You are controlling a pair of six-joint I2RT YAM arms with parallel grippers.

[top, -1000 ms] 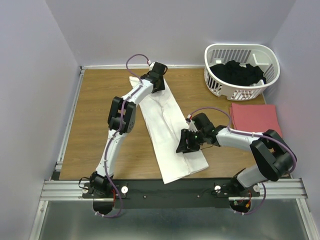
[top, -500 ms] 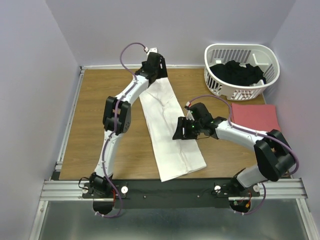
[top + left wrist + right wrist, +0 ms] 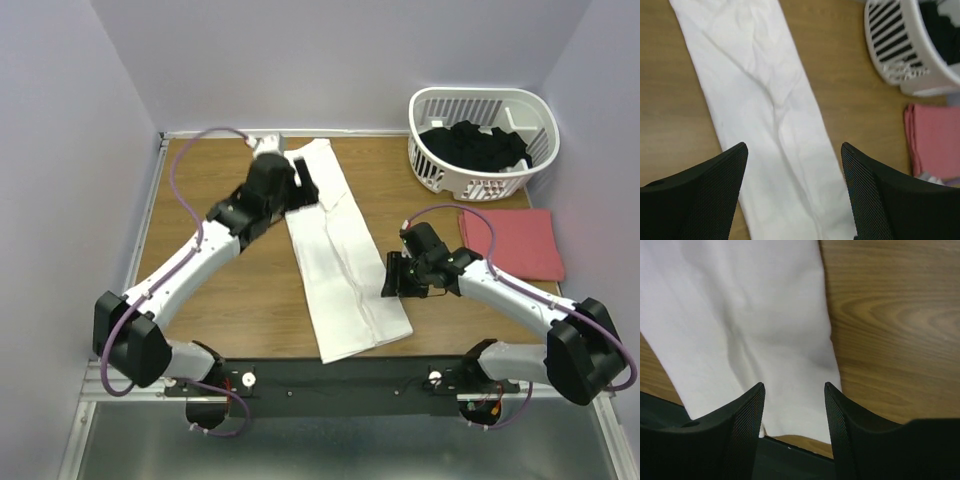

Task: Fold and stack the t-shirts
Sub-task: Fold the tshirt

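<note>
I see a white slatted plastic basket of dark clothes far right on the wooden table. Just on the near side of the basket lies the folded salmon-red t-shirt. Left of the basket, the white t-shirt, folded into a long strip, runs from the far edge towards me, slanting slightly right. My left gripper hangs over its far end and my right gripper is at its right edge, both jaws spread.
</note>
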